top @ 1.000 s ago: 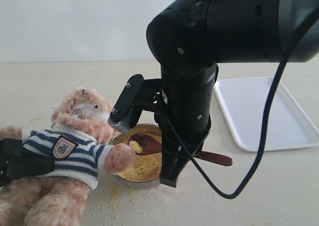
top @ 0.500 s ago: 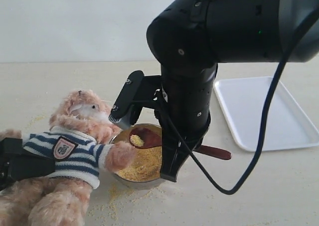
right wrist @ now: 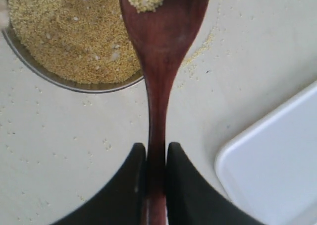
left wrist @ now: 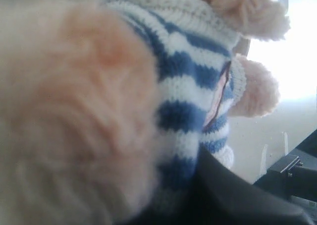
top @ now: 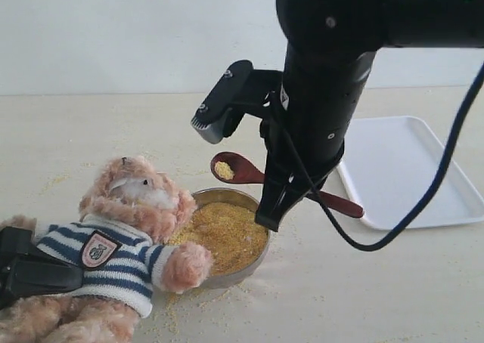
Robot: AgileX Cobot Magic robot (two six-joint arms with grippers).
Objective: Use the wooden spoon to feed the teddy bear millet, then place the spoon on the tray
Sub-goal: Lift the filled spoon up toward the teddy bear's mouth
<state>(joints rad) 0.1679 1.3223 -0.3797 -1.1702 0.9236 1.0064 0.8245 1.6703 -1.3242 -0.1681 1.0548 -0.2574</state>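
- The wooden spoon (top: pixel 234 169) sat low in the steel bowl (top: pixel 227 194) a second ago. It now hangs clear above the bowl's far rim, roughly level and carrying a small clump of millet (top: pixel 224 169).
- I judge the scoop done and the carry to the mouth is next. The spoon's tip is not yet at the teddy bear (top: pixel 121 237), whose muzzle lies just beside the bowl's rim and lower than the spoon.
- The right gripper (right wrist: pixel 153 153) pinches the spoon's slim handle between its two dark fingers, some way behind the spoon's bowl.
- Since then the bear has shifted and leans further forward, one paw resting over the bowl's near edge.
- The left gripper (top: pixel 30 271) appears clamped across the bear's striped middle, on the side away from the bowl.
- The bowl is heaped with millet, and loose grains lie on the table (top: pixel 333 298) around it.
- The tray (top: pixel 401 169), beyond the bowl on the side opposite the bear, holds nothing.
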